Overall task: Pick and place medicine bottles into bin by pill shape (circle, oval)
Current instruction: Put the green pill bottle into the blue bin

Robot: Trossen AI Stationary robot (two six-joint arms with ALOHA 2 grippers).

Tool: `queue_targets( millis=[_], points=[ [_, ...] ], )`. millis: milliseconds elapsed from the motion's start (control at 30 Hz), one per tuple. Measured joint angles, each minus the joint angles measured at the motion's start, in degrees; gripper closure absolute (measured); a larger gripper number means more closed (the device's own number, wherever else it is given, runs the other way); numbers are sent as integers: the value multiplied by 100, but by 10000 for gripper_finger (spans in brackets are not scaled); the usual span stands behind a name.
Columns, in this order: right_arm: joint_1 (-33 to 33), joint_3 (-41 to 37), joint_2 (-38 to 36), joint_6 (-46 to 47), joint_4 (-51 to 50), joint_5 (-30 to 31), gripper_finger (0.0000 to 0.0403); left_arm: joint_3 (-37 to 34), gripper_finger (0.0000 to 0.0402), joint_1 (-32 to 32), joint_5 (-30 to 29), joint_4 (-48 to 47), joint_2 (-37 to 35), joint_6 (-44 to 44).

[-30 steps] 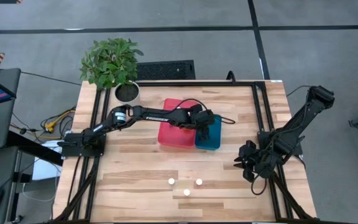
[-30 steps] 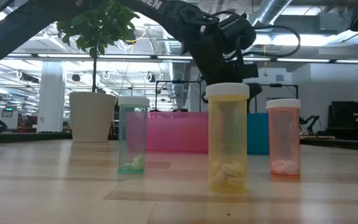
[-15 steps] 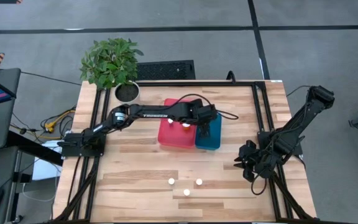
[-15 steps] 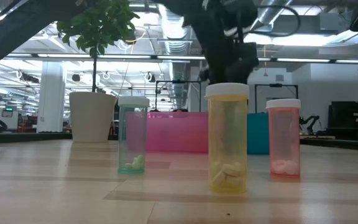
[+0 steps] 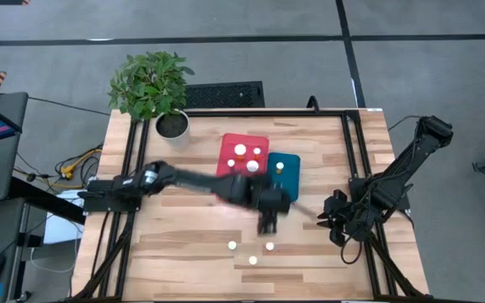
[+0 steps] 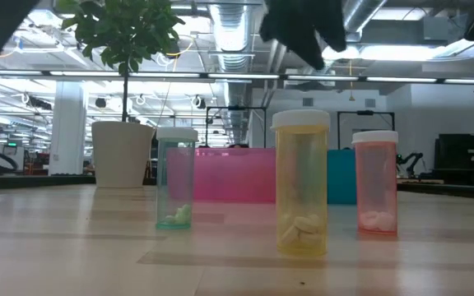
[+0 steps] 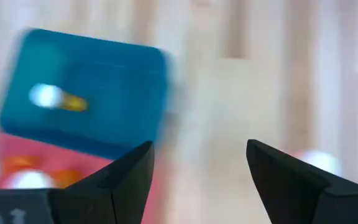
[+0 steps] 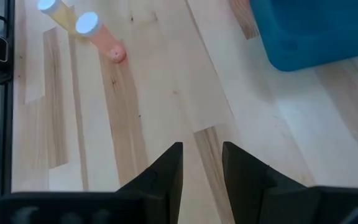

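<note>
Three medicine bottles stand upright on their bases near the table's front edge: a teal one point(image 6: 175, 181) point(image 5: 232, 245), a yellow one point(image 6: 301, 185) point(image 5: 253, 260) and a pink one point(image 6: 376, 185) point(image 5: 269, 246). The red bin point(image 5: 229, 175) holds four white-capped bottles. The blue bin point(image 5: 290, 183) point(image 7: 104, 81) holds one amber bottle point(image 7: 58, 99) standing upright. My left gripper point(image 5: 268, 223) point(image 7: 197, 168), blurred, hangs open and empty between the bins and the standing bottles. My right gripper point(image 5: 331, 220) point(image 8: 202, 168) waits at the table's right, slightly open, with nothing in it.
A potted plant point(image 5: 154, 88) stands at the far left corner. A black frame rail point(image 5: 352, 160) runs along the table's sides. Bare wood lies between the bins and the three standing bottles, and to their left.
My left gripper has risen from over the blue bin and swung fast toward the table's near edge, toward the three standing bottles. A bottle now shows in the blue bin where the gripper stood.
</note>
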Motion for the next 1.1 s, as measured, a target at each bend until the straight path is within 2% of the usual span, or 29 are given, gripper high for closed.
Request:
queue_targets(
  millis=[133, 267, 400, 600, 767, 833, 900, 967, 1033, 1100],
  points=[
    [3, 0, 0, -1, 8, -5, 282, -35, 152, -764, 69, -484, 0, -457],
    [42, 0, 0, -13, 30, -11, 282, -307, 152, -1443, 65, -568, 13, -996],
    [40, 0, 0, -15, 30, -10, 282, -559, 152, -1941, -194, -651, 4, -1473],
    [25, 0, 0, -17, 24, -7, 282, -990, 152, -2220, -645, -980, -122, -1954],
    [24, 0, 0, -16, -1, -2, 282, -1471, 152, -2180, -796, -803, -751, -2000],
    [22, 0, 0, -18, -13, 6, 282, -1872, 152, -2143, -798, -600, -1130, -1935],
    [17, 0, 0, -18, -15, 11, 282, -2561, 152, -2074, -751, -253, -1636, -1949],
    [-25, 0, 0, -17, -15, 9, 282, -3527, 152, -1984, -528, 670, -2219, -2103],
    [-76, 0, 0, -15, -15, 7, 282, -4583, 152, -1904, -296, 2028, -2761, -2123],
    [-118, 0, 0, -15, -15, 4, 282, -5338, 152, -1834, -260, 3073, -3116, -2122]
  ],
)
